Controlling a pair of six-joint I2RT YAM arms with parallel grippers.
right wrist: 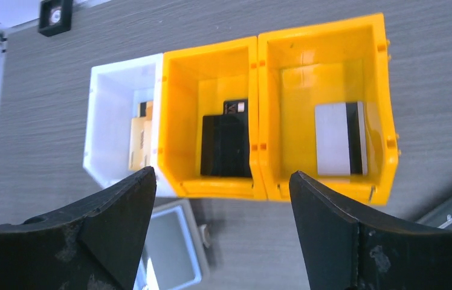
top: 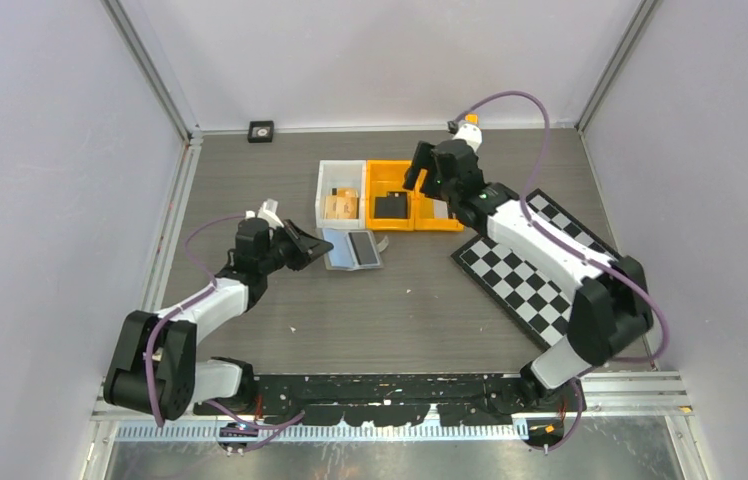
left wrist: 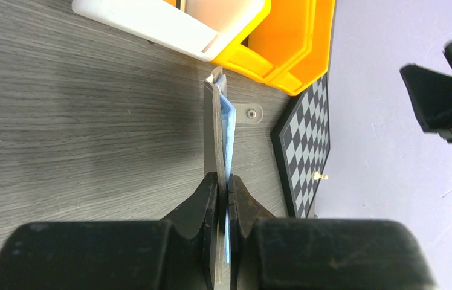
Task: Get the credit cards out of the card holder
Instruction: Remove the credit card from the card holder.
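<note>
The left gripper [left wrist: 222, 181] is pinched tight on the left edge of the card holder [left wrist: 214, 133], which is held open above the table [top: 400, 320], just near of the white bin [right wrist: 106, 90]. The right gripper [right wrist: 222, 175] hangs above the bins, jaws spread wide and holding nothing. A black card [right wrist: 226, 145] lies in the middle orange bin [right wrist: 208, 57], a silvery grey card [right wrist: 335, 139] in the right orange bin [right wrist: 326, 33], and a tan-orange card [right wrist: 140, 142] in the white bin.

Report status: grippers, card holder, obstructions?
Left gripper shut on raised grey card holder. Right gripper open over bins. Silvery grey card, black card in orange plastic bins; tan card in white plastic bin. Checkered board clear of holder.
</note>
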